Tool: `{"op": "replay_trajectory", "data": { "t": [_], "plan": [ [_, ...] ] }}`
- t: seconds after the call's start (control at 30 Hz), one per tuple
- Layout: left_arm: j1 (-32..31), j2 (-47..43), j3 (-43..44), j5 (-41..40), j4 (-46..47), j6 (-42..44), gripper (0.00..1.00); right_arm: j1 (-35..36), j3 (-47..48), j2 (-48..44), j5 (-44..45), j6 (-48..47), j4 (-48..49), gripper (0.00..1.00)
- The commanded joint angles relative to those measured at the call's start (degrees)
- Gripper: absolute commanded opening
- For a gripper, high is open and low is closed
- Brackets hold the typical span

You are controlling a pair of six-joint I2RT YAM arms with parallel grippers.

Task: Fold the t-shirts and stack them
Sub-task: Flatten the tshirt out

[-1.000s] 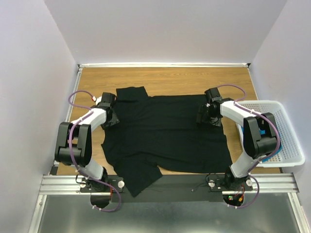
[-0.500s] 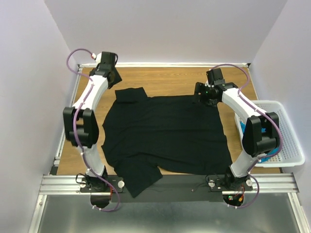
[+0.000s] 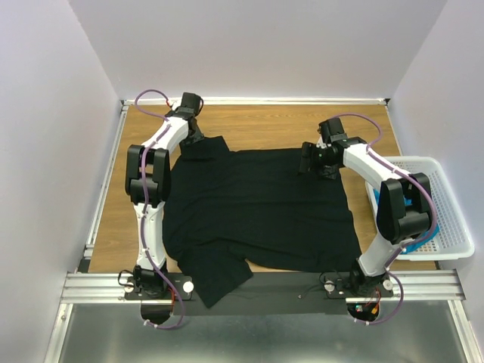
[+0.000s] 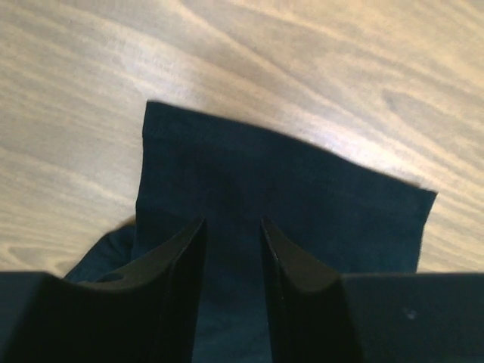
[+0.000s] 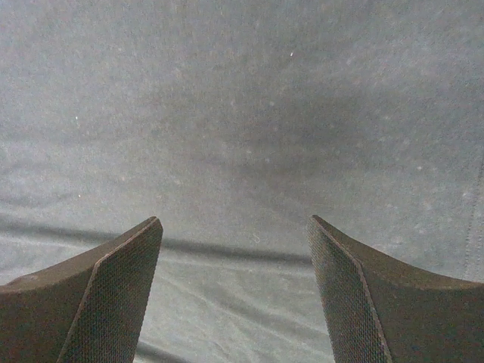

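Top external view: the large plain black cloth t-shirt (image 3: pixel 257 204) lies spread and unfolded on the brown wooden table (image 3: pixel 257 121). One sleeve hangs over the near edge.
Left arm, change: a second ago it was low at the left side of the black t-shirt, then it swung out to the far left corner of the table. Now the left gripper (image 3: pixel 193 134) is back over the far short sleeve (image 3: pixel 206 146).
Left fingers: in the left wrist view the left gripper (image 4: pixel 232 221) hangs above the flat sleeve (image 4: pixel 287 189). Its fingers are apart by only a narrow gap, narrower than before, and no cloth is pinched between them.
Right arm, change: it has moved from the right side of the shirt toward the far right corner of it. The right gripper (image 3: pixel 308 160) is over the cloth there.
Right fingers: the right gripper (image 5: pixel 234 219) is spread wide and holds nothing, with only black cloth below.
Shirt, change: its outline is almost as it was.
Other shirt: the bright teal-blue cloth t-shirt (image 3: pixel 409 204) is in the white plastic lattice basket (image 3: pixel 454 227), partly hidden by the right arm.
Meaning: it seems that both arms were placed anew for a first fold from the far edge. No fold is made yet, so the task is near its beginning.
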Motion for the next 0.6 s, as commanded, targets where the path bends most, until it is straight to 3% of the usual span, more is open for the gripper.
{"op": "replay_trajectory", "data": {
  "t": [0.0, 0.57],
  "plan": [
    [-0.83, 2.02, 3.19, 0.33, 4.06, 0.32, 0.42, -0.18, -1.27, -1.40, -2.20, -0.13, 0.05, 0.85],
    [-1.19, 10.01, 7.32, -0.28, 5.99, 0.85, 0.41, -0.18, 1.28, 1.76, -1.94, -0.22, 0.05, 0.85]
  ]
}}
